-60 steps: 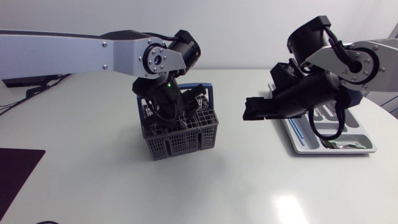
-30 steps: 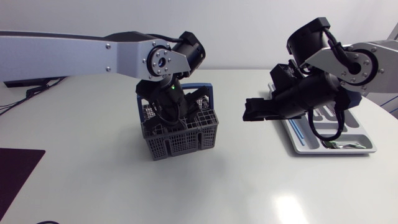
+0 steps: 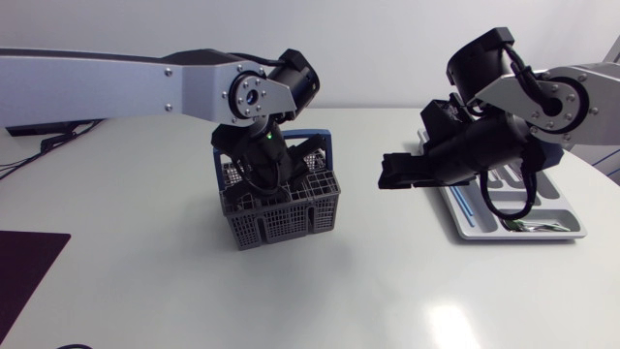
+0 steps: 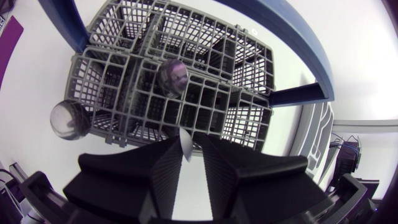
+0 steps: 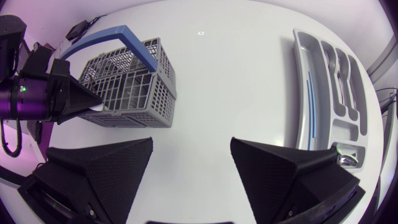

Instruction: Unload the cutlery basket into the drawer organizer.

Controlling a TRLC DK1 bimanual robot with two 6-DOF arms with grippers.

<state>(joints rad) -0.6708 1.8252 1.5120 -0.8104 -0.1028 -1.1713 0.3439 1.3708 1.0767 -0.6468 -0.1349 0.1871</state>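
The grey cutlery basket [image 3: 291, 218] with a blue handle [image 4: 298, 50] stands left of the table's middle. My left gripper [image 3: 263, 167] reaches down into it from above. In the left wrist view its fingers [image 4: 163, 171] stand close together, shut on the thin silver end of a piece of cutlery [image 4: 185, 146]. Two spoon bowls [image 4: 172, 77] [image 4: 65, 118] stick up from the basket [image 4: 124, 68]. My right gripper [image 3: 392, 173] hangs open and empty between the basket and the grey drawer organizer [image 3: 572, 230].
The organizer [image 5: 305, 93] lies at the table's right edge and holds several pieces of cutlery [image 5: 345, 81] and a blue strip [image 5: 311, 106]. A dark mat [image 3: 24, 271] lies at the table's left edge. Bare table stretches in front of both.
My left gripper has shifted slightly right over the basket, and its fingers have drawn together. The right arm has stayed still.
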